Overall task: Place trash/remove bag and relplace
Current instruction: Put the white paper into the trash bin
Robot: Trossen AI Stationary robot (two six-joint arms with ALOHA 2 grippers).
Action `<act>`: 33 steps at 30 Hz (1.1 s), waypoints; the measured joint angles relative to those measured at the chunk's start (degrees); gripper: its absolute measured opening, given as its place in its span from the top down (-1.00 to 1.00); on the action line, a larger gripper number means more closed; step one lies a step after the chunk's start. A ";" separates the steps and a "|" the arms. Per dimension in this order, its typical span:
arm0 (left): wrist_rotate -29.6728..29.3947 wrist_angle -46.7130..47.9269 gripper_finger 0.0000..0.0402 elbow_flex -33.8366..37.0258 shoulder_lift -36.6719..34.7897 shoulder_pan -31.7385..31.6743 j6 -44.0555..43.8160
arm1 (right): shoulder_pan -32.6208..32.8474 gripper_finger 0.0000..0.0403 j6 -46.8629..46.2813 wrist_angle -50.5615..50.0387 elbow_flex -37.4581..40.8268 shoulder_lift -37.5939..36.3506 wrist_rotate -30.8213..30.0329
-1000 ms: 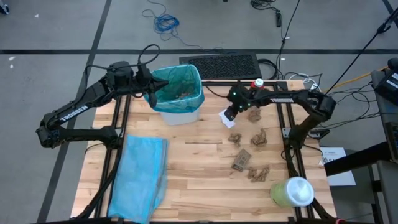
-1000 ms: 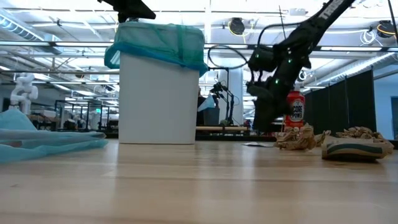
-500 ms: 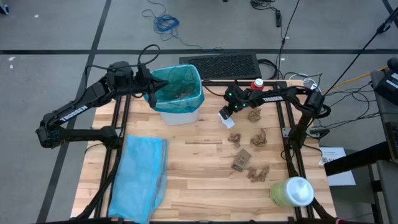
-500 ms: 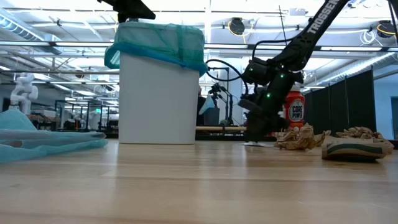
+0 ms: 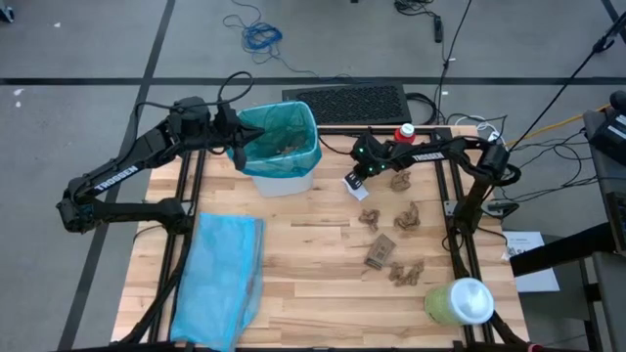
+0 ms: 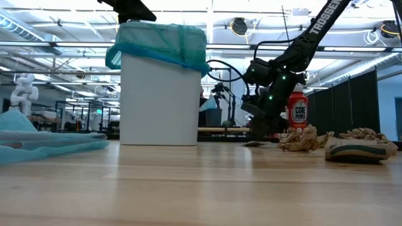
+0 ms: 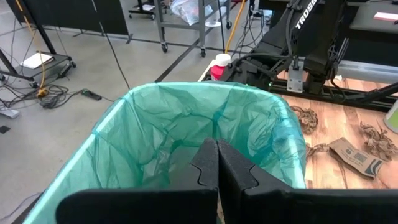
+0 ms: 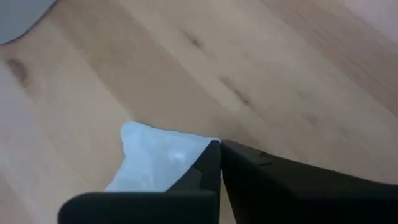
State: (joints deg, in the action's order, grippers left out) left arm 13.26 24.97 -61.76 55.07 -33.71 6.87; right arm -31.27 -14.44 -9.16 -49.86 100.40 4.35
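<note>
The right claw (image 5: 353, 180) is down at the wooden bench (image 5: 313, 284) near its far edge, fingers pressed together. A small white crumpled paper scrap (image 8: 158, 158) lies right at the fingertips. The right wrist view shows the paper's edge meeting the shut tips, so it looks pinched, though how firmly I cannot tell.

The white plastic bin (image 6: 157, 100), lined with a teal-green translucent bag (image 5: 279, 137), stands near the far edge, toward the far-left corner from the scrap. So the carry, by my judgement, runs along the far edge toward that corner and up over the rim. The right arm is the nearer one to the scrap.

The left claw (image 7: 217, 165) sits at the bin's rim on the side away from the scrap, fingers shut, just above the bin's opening. Crumpled brown paper scraps (image 5: 406, 217) lie toward the right edge. A pale sky-blue plastic bag (image 5: 220, 279) lies flat along the left edge.
</note>
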 joint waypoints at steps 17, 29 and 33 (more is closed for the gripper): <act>-0.02 -1.70 1.00 0.00 -0.09 0.00 -0.39 | 9.05 1.00 -4.61 -2.57 -0.85 -32.09 2.28; -0.02 -3.69 1.00 0.00 -0.13 0.02 -0.50 | 12.25 1.00 6.54 4.40 -21.88 -28.30 0.06; -0.02 -4.04 1.00 0.00 -0.13 0.02 -0.50 | 11.15 1.00 10.72 4.75 -30.74 -21.01 0.12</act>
State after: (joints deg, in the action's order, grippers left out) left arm 13.23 20.93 -61.76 54.94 -33.69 6.37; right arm -20.11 -3.72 -4.42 -80.60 79.39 4.46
